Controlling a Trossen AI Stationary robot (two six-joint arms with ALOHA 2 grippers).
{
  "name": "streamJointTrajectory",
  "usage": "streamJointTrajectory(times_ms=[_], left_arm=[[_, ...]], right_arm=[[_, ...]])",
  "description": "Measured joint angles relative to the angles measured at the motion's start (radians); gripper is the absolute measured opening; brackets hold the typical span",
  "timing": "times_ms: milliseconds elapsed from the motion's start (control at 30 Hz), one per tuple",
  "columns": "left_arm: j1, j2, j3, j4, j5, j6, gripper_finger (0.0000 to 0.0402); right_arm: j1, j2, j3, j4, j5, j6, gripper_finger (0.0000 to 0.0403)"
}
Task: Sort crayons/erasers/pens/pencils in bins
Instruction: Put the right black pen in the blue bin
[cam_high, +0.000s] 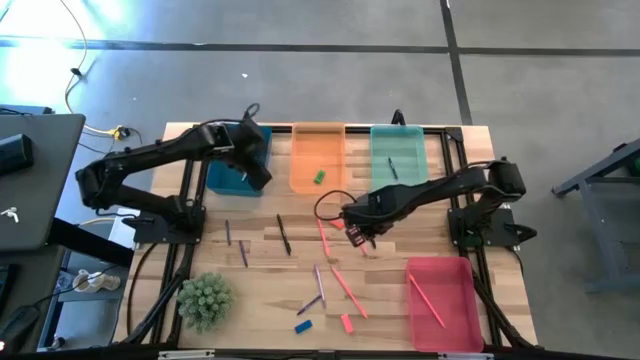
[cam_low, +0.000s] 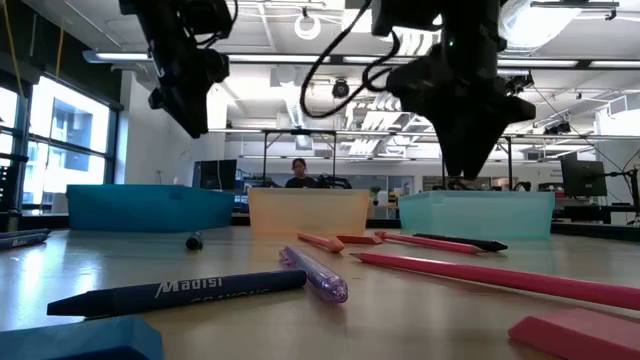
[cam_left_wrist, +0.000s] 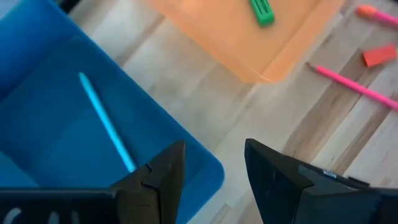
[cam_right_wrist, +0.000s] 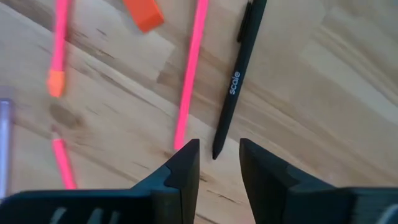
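Partly sorted: green eraser (cam_high: 318, 177) in orange bin (cam_high: 318, 133); beside it, many sticks loose; left gripper (cam_left_wrist: 214, 171) and right gripper (cam_right_wrist: 217, 163) parted, empty

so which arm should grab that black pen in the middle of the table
Right. The right hand hangs open directly over the black pen mid-table, while the left hand is off above the blue bin.

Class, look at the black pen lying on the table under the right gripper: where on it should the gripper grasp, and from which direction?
Probably mid-barrel on the black pen, coming straight down. It lies flat on the table with bare wood on both sides, so the open right gripper can straddle it with its fingers crosswise. It now hovers near the pen's tip.
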Motion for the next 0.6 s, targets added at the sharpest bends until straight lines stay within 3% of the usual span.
streamJointTrajectory(times_ms=[300, 600], left_arm=[[0.034, -0.036, 0.0, 0.0, 0.0, 0.057, 0.0156], [0.034, -0.036, 0.0, 0.001, 0.0, 0.077, 0.0156]], right_arm=[[-0.001, 0.115, 0.0, 0.0, -0.046, 0.004, 0.0114], [-0.001, 0.144, -0.02, 0.046, -0.045, 0.005, 0.0114]])
